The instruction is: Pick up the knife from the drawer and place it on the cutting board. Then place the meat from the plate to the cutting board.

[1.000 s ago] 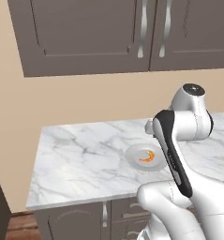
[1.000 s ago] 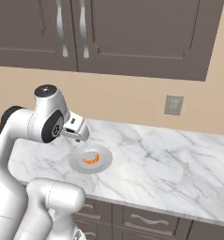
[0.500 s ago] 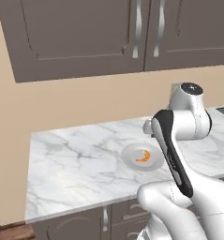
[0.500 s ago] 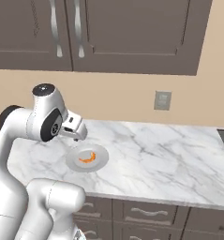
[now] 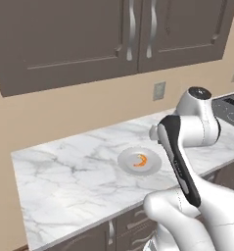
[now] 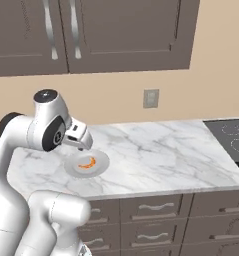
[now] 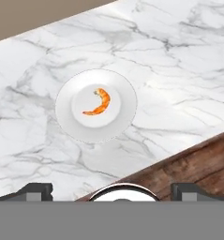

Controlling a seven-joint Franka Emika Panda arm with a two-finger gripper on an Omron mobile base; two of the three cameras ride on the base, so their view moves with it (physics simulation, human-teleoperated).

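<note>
The round pale plate (image 7: 125, 117) lies on the marble counter with the small orange curved meat (image 7: 100, 103) at its middle. Both base views also show the plate (image 5: 126, 159) (image 6: 101, 162) and the meat (image 5: 140, 160) (image 6: 86, 162). My gripper (image 7: 113, 191) (image 6: 84, 146) hangs open above the plate's near side, with nothing between its fingers. Closed drawer fronts (image 6: 156, 207) with wavy silver handles sit under the counter; I cannot tell which is the task's drawer. The knife and the cutting board are out of view.
The marble counter (image 6: 156, 155) runs right to a dark stovetop (image 6: 231, 140) (image 5: 231, 104). A wall outlet (image 6: 151, 98) and upper cabinets (image 6: 116, 35) stand behind. Past the counter's front edge, wooden floor (image 7: 197, 161) shows in the hand view.
The whole scene has slid left in both base views, so the base has turned right; the stovetop has come into view. The arm keeps its pose and the gripper stays open.
</note>
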